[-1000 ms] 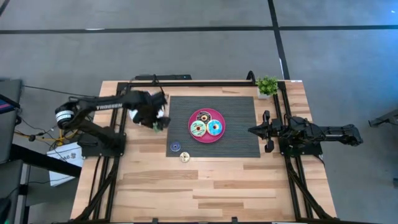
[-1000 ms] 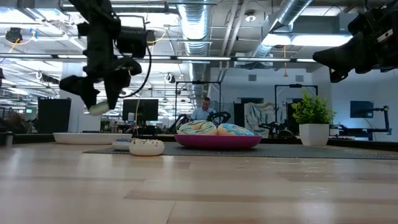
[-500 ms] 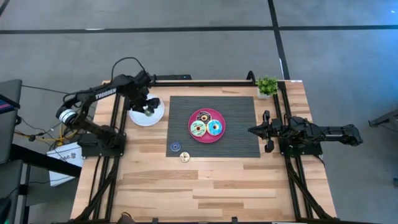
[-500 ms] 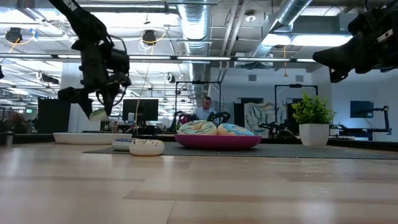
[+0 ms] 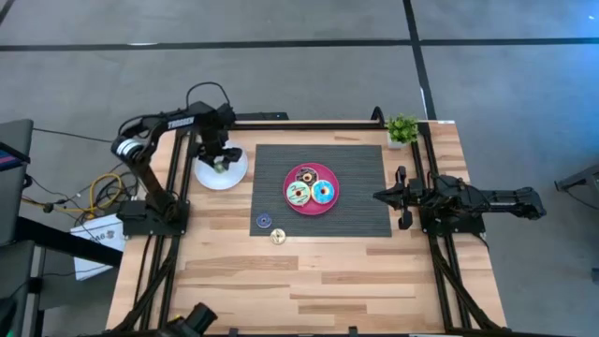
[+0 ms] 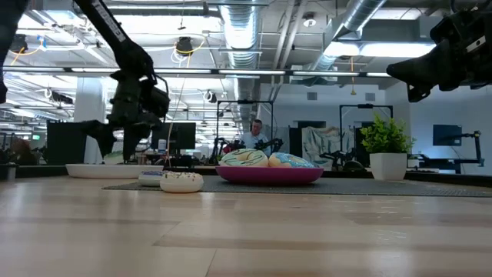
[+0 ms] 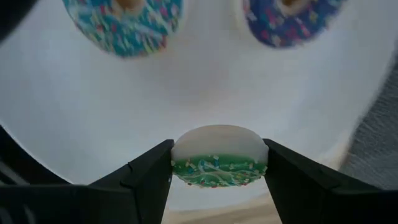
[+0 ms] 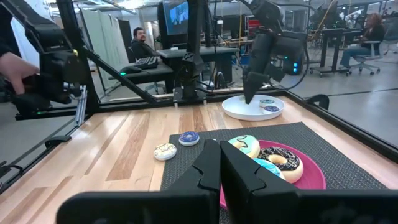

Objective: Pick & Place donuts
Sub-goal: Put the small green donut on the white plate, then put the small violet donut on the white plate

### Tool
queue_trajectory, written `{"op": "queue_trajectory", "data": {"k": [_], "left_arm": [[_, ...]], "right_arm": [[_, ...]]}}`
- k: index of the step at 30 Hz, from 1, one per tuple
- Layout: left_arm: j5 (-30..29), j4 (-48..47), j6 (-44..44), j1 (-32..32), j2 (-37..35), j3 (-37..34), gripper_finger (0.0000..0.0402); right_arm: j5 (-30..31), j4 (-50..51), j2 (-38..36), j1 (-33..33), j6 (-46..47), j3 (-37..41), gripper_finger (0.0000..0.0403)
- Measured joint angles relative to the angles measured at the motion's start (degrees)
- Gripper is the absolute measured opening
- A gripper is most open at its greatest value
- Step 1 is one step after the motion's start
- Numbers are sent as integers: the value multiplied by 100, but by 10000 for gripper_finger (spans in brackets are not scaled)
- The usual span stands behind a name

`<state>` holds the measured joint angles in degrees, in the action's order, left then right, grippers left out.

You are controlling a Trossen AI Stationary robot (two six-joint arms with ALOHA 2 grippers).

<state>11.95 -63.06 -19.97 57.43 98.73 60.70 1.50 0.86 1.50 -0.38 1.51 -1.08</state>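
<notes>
My left gripper (image 5: 220, 161) points down over the white plate (image 5: 234, 176) at the table's far left, shut on a tiny green-iced donut (image 7: 219, 157). Two tiny donuts, teal (image 7: 124, 18) and dark blue (image 7: 289, 17), lie flat on that plate. The pink plate (image 5: 313, 205) on the dark mat carries the three larger donuts: brown (image 5: 306, 175), green (image 5: 299, 194) and blue (image 5: 324, 193). A tiny blue donut (image 5: 265, 220) lies on the mat's near-left corner and a cream one (image 5: 278, 237) on the wood beside it. My right gripper (image 5: 379, 197) waits shut at the mat's right edge. My left gripper pinches the tiny green-iced donut between its two fingers, at opposite sides of its rim (image 7: 180, 158). The fingers come from above, pointing steeply down. The donut sits tilted in the hold, its cream body and its green icing both showing, just above the white plate (image 6: 104, 170).
A small potted plant (image 5: 402, 128) stands at the far right corner. The dark mat (image 5: 365, 215) covers the table's middle. Bare wood (image 5: 309, 281) stretches along the near side. Black frame rails (image 5: 281, 122) run along the far edge and both sides.
My left gripper has carried the green-iced donut from beside the mat's left edge toward the table's far left, over the white plate, and has sunk close to the plate. Its fingers have stayed shut on the donut.
</notes>
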Motion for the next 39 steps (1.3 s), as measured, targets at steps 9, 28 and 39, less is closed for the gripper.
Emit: {"op": "queue_trajectory", "data": {"k": [9, 28, 39], "left_arm": [[-178, -45, 390, -4, 556, 420, 228], [-244, -23, 232, 22, 556, 420, 305], [-697, -78, 17, -258, -187, 414, 334]], "right_arm": [[-1, 1, 0, 2, 1, -2, 0], [0, -2, 0, 2, -1, -2, 0], [-1, 0, 0, 1, 0, 0, 0]]}}
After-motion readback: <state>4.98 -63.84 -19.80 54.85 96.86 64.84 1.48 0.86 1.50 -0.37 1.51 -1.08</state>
